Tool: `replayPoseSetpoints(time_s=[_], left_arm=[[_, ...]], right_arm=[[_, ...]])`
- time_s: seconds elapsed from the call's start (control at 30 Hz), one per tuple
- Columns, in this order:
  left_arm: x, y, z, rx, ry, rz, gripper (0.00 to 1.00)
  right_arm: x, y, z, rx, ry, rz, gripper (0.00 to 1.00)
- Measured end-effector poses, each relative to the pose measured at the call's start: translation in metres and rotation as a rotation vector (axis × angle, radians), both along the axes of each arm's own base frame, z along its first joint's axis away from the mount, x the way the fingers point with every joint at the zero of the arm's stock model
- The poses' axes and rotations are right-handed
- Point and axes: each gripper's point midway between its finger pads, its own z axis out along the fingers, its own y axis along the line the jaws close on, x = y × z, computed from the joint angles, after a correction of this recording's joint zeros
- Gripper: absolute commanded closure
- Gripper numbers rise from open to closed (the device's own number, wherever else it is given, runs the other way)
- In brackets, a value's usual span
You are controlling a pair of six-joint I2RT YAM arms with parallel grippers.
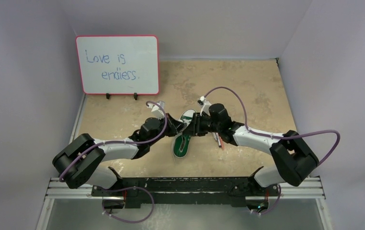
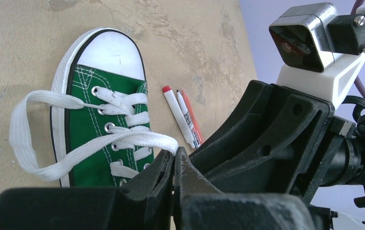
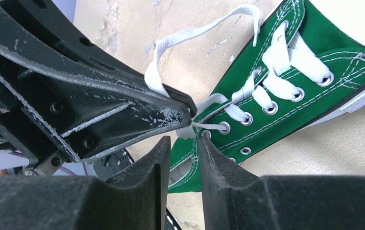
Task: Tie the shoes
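The green sneaker [image 1: 181,145] lies mid-table, its toe pointing away from the arm bases. In the left wrist view the sneaker [image 2: 92,129] shows its white toe cap and laced eyelets. My left gripper [image 2: 175,154] is shut on a white lace [image 2: 142,139] that loops out to the shoe's left. My right gripper [image 3: 184,140] is open by a narrow gap, empty, just above the shoe's [image 3: 290,91] upper eyelets, right beside the left gripper's tip. Both grippers meet over the shoe in the top view, the left gripper [image 1: 179,128] and the right gripper [image 1: 193,127].
Thin red and white pens [image 2: 183,117] lie on the table right of the shoe, and they also show in the top view [image 1: 217,140]. A whiteboard [image 1: 117,64] with writing stands at the back left. Walls close in the table on three sides.
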Motion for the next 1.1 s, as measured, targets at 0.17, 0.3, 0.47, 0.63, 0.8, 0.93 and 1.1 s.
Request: replayPoseSetpoints(time_s=[0.17,0.3,0.47,0.63,0.8,0.93,1.1], left_arm=[[-0.002,-0.001,0.0,-0.004,0.004,-0.011,1.0],[-0.002,-0.001,0.001,-0.012,0.01,-0.008,1.0],[-0.002,-0.001,0.001,-0.015,0.011,-0.007,1.0],[-0.004,-0.003,0.003,-0.016,0.01,-0.012,1.0],[-0.004,-0.003,0.004,-0.018,0.006,-0.012,1.0],[0.0,0.0,0.004,-0.013,0.002,0.014,1.0],[0.001,0.001,0.004,-0.011,0.002,0.021,1.0]], right_arm=[[0.007,0.001,0.001,0.018,0.002,-0.042,0.69],[0.011,0.001,-0.002,0.016,0.012,-0.078,0.86],[0.012,-0.003,-0.004,-0.001,0.027,-0.113,1.0],[0.006,-0.027,0.001,-0.106,0.034,-0.179,1.0],[0.014,-0.048,0.023,-0.255,-0.03,-0.217,1.0],[0.027,-0.078,0.02,-0.459,-0.081,-0.25,0.98],[0.043,-0.115,0.008,-0.727,-0.118,-0.293,0.78]])
